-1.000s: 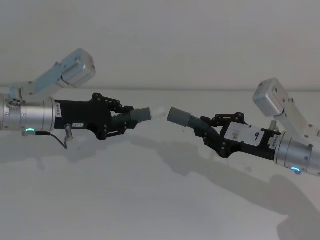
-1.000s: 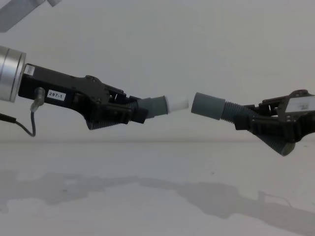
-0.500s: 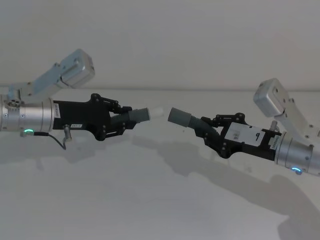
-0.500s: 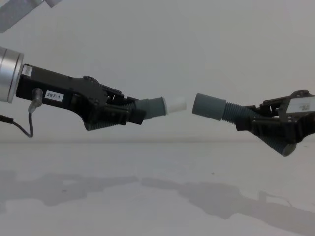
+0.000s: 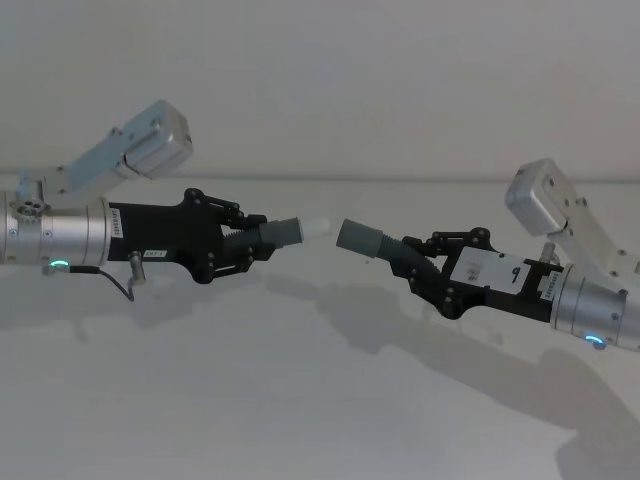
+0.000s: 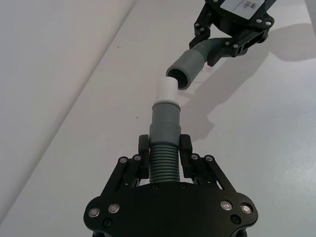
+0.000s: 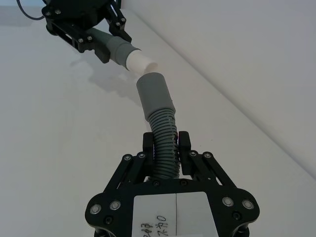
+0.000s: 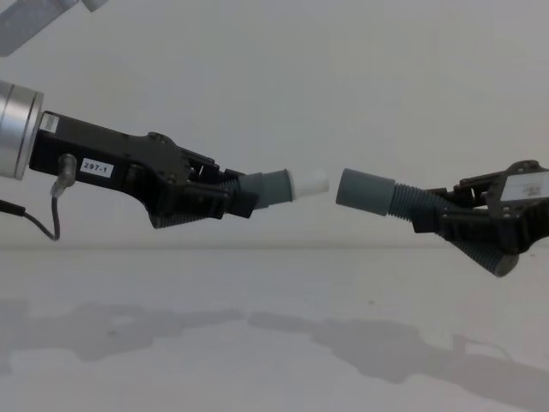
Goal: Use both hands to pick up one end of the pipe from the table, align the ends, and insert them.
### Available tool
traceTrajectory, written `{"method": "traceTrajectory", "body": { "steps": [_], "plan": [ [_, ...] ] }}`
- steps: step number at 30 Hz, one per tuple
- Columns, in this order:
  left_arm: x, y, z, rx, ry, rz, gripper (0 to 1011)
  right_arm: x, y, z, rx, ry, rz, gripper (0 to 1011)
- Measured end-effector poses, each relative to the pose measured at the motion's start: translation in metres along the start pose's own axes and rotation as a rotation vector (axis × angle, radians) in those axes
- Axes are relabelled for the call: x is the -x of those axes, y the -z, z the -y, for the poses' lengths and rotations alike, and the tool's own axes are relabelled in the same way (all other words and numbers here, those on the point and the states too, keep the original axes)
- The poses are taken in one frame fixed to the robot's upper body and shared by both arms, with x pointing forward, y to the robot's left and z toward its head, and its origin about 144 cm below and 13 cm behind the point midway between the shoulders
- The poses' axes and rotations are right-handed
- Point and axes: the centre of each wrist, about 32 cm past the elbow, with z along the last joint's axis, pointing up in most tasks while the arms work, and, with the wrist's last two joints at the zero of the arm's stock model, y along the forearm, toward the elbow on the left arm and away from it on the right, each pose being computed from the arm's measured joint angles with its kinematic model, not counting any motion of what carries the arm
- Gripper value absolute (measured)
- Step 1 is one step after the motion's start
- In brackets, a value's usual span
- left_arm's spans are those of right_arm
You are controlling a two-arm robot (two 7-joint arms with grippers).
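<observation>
Holding both pipe pieces above the table [image 8: 257,343] at the frame's bottom, I have the left gripper [image 8: 230,196] clenched on the white-tipped piece [image 8: 273,185] at centre left. The right gripper [image 8: 433,216] grasps the socket piece [image 8: 367,190] at centre right. Their ends face each other, just apart.

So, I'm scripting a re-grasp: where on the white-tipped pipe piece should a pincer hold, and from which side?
Hold the white-tipped pipe piece on its ribbed stretch, coming from behind, opposite the white tip, as the left pincer does now. Ribs likely resist sliding; collar and tip stay free for the socket piece.
</observation>
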Motion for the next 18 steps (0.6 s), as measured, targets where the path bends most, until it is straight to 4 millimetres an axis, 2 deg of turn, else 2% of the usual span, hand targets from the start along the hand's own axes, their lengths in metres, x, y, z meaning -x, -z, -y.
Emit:
{"method": "traceTrajectory", "body": {
  "steps": [18],
  "plan": [
    [0.0052, -0.0025, 0.0011, -0.006, 0.007, 0.001, 352, -0.0022, -0.0021, 0.0007, 0.013, -0.014, 0.009, 287]
  ]
}}
